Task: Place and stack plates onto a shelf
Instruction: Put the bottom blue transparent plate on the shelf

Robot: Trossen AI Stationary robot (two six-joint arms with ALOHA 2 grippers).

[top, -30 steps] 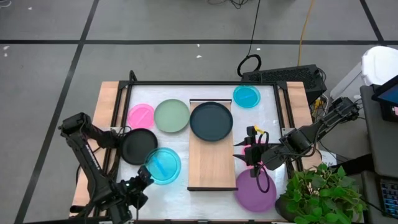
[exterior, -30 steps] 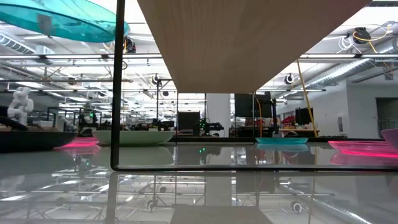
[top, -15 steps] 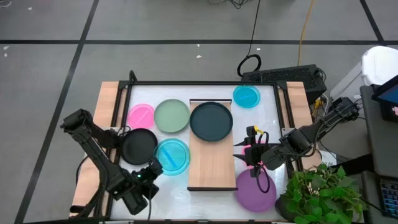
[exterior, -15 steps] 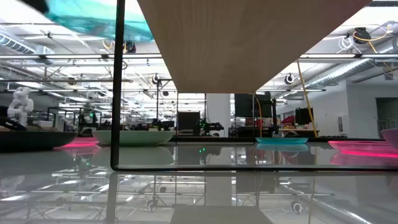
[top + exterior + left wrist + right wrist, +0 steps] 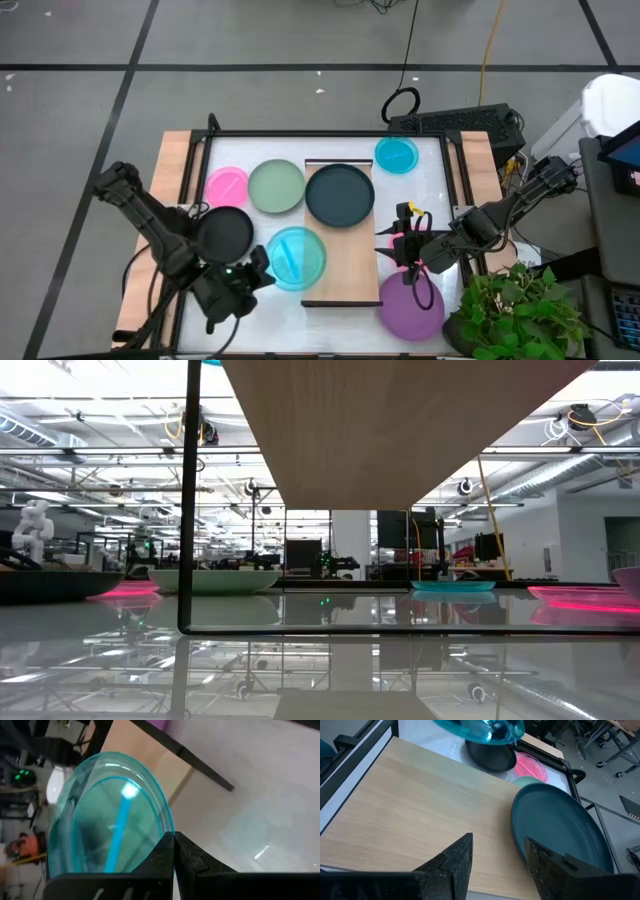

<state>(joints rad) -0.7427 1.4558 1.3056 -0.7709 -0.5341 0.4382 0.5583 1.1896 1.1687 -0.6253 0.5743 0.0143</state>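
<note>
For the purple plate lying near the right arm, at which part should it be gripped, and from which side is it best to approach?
Grip the purple plate at its raised rim, since it lies flat on the table with only its thin edge to pinch. Probably come from above at the part nearest the right gripper, whose jaws stand open. The plant crowds the right side. The shelf lies beside it.

High view: overhead, straight down, whole table (image 5: 430, 150). Low view: tabletop height, level, under the shelf (image 5: 400, 420) into the room. Wrist views: close, both sharing the shelf.
</note>
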